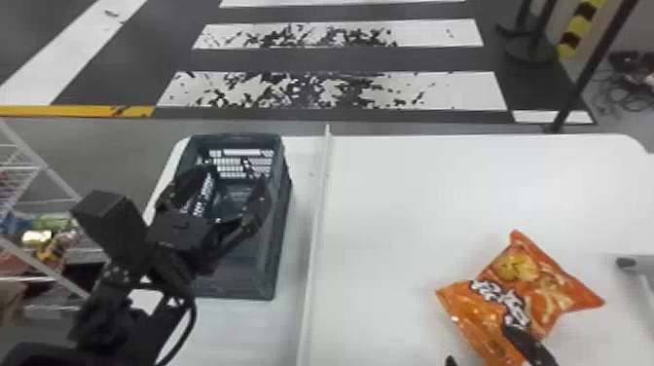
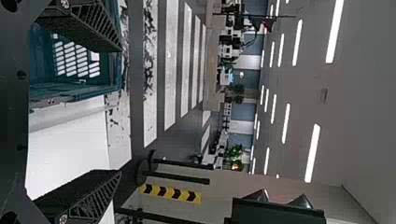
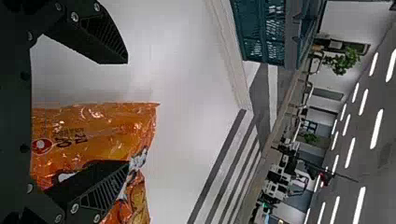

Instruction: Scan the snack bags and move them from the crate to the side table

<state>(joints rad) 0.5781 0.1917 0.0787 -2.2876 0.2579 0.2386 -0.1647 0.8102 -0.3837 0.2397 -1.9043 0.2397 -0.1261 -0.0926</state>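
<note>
Snack bag (image 1: 540, 287) lies at your four o'clock, crate (image 1: 258, 275) at nine; left gripper (image 1: 238, 176) and right gripper (image 1: 478, 346) have fingers wide apart, empty.

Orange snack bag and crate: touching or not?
Apart. Head view shows tabletop and a long white strip between the orange snack bag and the crate.

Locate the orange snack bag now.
Head view: the orange snack bag is on the white table, lower right, across the pale strip from the crate, one finger of the right hand overlapping its near part.
</note>
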